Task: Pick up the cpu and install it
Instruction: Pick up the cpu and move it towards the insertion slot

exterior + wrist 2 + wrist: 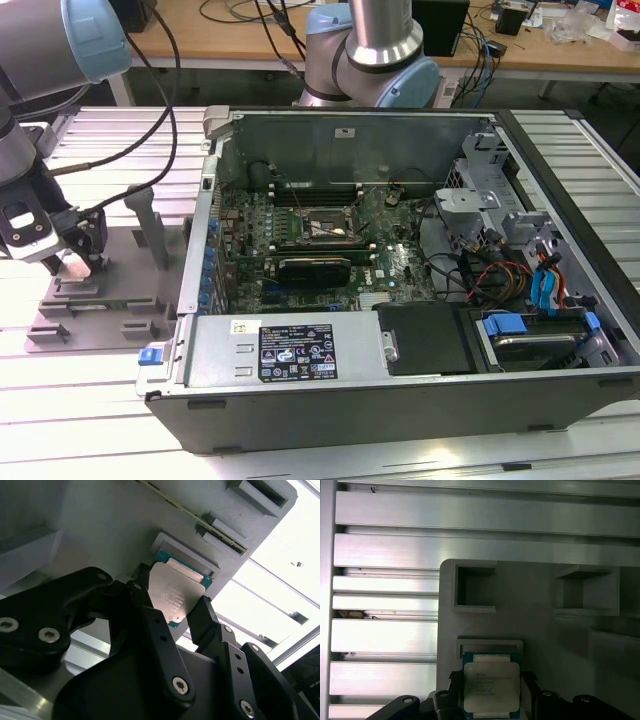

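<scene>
My claw (82, 262) grips the cpu (491, 685) by two opposite edges, over its pocket in the grey tray (120, 300).
Its silver lid carries fine print I cannot read. My arm points down at the exterior view's left, apart from the open computer case (400, 360).

**Robotics lab bench**

You're in a robotics lab. An opened desktop computer case (340, 140) lies on a slotted aluminium table (90, 400), with a grey fixture tray (100, 310) beside it. A robot arm (370, 60) and cable-strewn wooden desks (185, 35) stand behind.
</scene>
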Robot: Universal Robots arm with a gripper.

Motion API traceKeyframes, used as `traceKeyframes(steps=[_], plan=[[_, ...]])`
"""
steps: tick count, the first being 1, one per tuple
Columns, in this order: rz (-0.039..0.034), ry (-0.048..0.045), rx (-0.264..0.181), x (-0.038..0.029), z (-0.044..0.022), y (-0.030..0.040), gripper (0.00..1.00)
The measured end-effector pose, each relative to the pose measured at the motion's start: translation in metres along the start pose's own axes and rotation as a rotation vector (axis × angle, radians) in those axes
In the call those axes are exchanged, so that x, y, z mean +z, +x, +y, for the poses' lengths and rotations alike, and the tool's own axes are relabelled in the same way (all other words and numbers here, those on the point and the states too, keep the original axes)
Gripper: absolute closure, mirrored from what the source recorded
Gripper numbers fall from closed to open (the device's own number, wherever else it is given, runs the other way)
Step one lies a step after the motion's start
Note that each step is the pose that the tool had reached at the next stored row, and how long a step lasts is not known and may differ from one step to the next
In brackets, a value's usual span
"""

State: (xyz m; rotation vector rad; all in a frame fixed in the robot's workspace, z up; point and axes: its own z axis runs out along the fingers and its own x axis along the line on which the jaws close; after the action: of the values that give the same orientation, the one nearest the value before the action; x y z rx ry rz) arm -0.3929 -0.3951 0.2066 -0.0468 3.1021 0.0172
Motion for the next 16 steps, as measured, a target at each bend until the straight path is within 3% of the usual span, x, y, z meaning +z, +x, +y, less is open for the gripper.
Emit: traceKeyframes(steps=[5, 9, 11, 16], plan=[[0.0002, 0.0001, 0.000, -0.0005, 0.0000, 0.0000, 0.45], [0.0001, 0.0000, 0.000, -0.0213, 0.0003, -0.0009, 0.45], [0.0000, 0.0000, 0.000, -0.0274, 0.0004, -0.0011, 0.45], [0.0001, 0.0000, 0.000, -0.0328, 0.0004, -0.0013, 0.45]])
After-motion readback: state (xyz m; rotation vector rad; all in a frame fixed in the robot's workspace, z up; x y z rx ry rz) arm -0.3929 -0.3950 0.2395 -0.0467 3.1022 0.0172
